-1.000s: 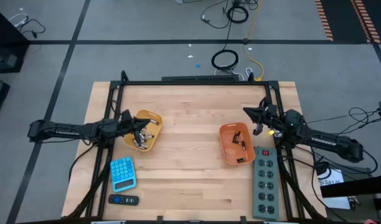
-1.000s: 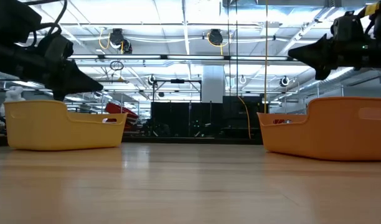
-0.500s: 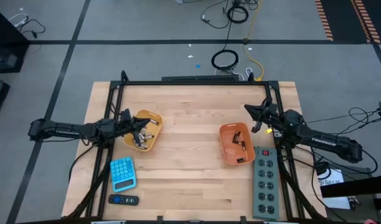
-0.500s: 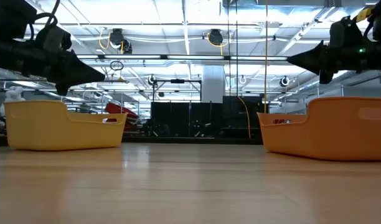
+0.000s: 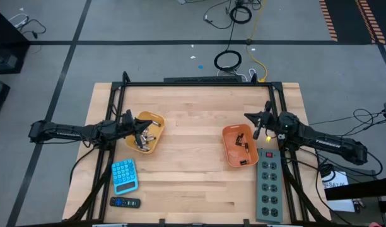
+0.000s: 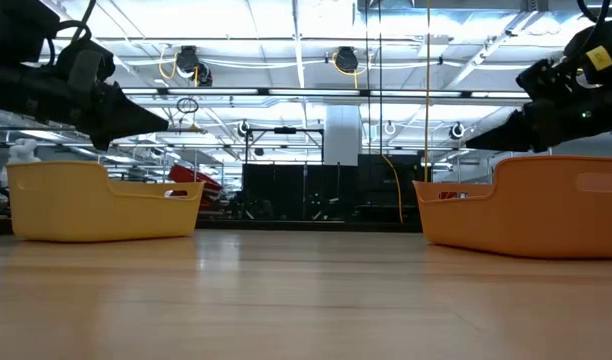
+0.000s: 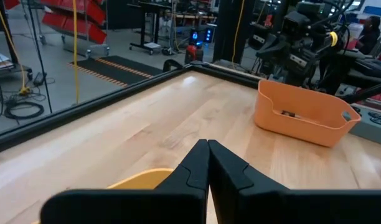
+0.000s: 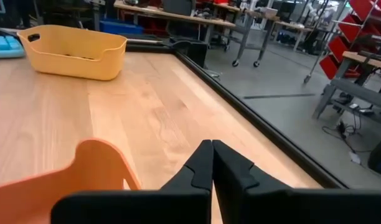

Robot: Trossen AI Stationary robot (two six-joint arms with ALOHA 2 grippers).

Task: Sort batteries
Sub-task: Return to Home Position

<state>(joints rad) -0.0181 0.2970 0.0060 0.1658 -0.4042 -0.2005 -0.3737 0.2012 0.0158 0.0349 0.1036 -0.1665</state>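
Silver batteries (image 5: 145,141) piled in yellow bin (image 5: 155,116); dark batteries (image 5: 241,141) in orange bin (image 5: 230,155).

Table (image 5: 193,135): pale wood, smooth, light sheen.
Yellow bin (image 5: 157,118): matt plastic.
Orange bin (image 5: 230,157): matt plastic.
Batteries (image 5: 142,141): silvery metal.

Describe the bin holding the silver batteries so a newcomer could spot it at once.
On the wooden table, look to the left half, near the blue calculator. The bin there is yellow and holds silvery batteries, while the bin on the right is orange.
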